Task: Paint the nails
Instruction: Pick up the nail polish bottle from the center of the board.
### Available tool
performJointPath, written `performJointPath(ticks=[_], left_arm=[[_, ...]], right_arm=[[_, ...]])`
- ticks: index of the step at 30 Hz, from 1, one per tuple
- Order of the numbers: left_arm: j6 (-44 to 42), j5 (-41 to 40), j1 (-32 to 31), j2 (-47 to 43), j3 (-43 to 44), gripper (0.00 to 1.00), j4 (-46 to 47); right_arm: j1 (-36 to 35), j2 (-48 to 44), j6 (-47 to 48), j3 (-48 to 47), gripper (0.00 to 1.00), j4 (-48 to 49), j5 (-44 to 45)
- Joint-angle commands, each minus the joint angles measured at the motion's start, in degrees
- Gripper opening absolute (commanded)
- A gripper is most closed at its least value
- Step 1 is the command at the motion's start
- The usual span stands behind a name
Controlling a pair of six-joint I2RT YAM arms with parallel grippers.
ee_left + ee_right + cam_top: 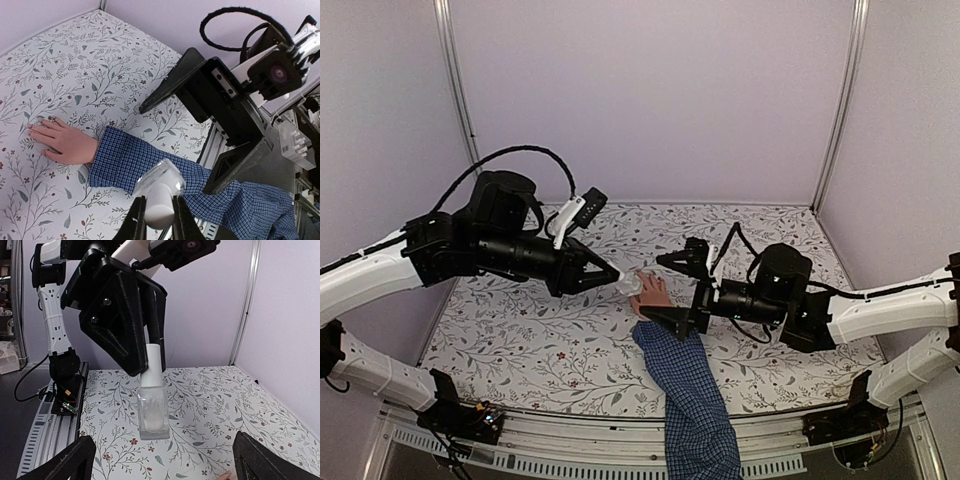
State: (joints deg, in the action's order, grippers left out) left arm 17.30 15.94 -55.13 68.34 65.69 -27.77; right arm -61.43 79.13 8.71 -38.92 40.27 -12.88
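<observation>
**A:** Now, look at the fingers of the left gripper (157, 210). They're pinched tight on the white cap (153, 362), and the little clear bottle (152, 410) hangs off it.

**B:** And the other one?

**A:** The right gripper (160, 457) has its jaws spread as wide as they go. Nothing's in them, and the bottle sits out ahead, roughly in line with the gap.

**B:** So the cap's on?

**A:** It is, from where I stand. I'd call this the opening step, with no brush out and no painting begun.

**B:** Where are the nails (34, 131)?

**A:** On the small pale hand (62, 142), lying flat, palm down, on the flowered table (75, 65) between the two arms. The blue checked sleeve (150, 160) runs back towards the near edge. The nails are too tiny for me to tell any colour on them.

**B:** What next, you reckon?

**A:** The right jaws need to come in around the glass body and close squarely below the cap. Then the left can let go and leave the bottle in the right jaws. The bottle's small and smooth, so a crooked grip could let it spin or slip. It's also hovering near the hand, so a spill there would be messy.
</observation>
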Motion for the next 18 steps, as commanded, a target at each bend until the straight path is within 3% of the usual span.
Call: performJointPath(ticks=[1,5,11,15,18], left_arm=[[-0.88,0.27,-1.95,0.84,3.48,0.00,1.52],[0.18,-2.42,-2.71,3.87,6.13,0.00,0.23],[0.28,-5.82,-4.53,7.53,9.02,0.00,-1.15],[0.62,-6.58,-4.96,8.51,9.78,0.00,-1.36],[0.73,-6.88,-5.09,8.86,9.89,0.00,-1.49]], right_arm=[[0.08,-2.99,1.43,-1.98,0.99,-2.64,2.00],[-0.16,-2.23,4.05,-6.79,0.99,-12.91,1.02],[-2.06,-1.55,6.94,-6.75,0.94,-12.98,2.06],[-2.11,-0.54,7.46,-7.05,0.86,-13.10,4.09],[-2.18,-0.09,7.64,-6.96,0.75,-12.96,5.17]])
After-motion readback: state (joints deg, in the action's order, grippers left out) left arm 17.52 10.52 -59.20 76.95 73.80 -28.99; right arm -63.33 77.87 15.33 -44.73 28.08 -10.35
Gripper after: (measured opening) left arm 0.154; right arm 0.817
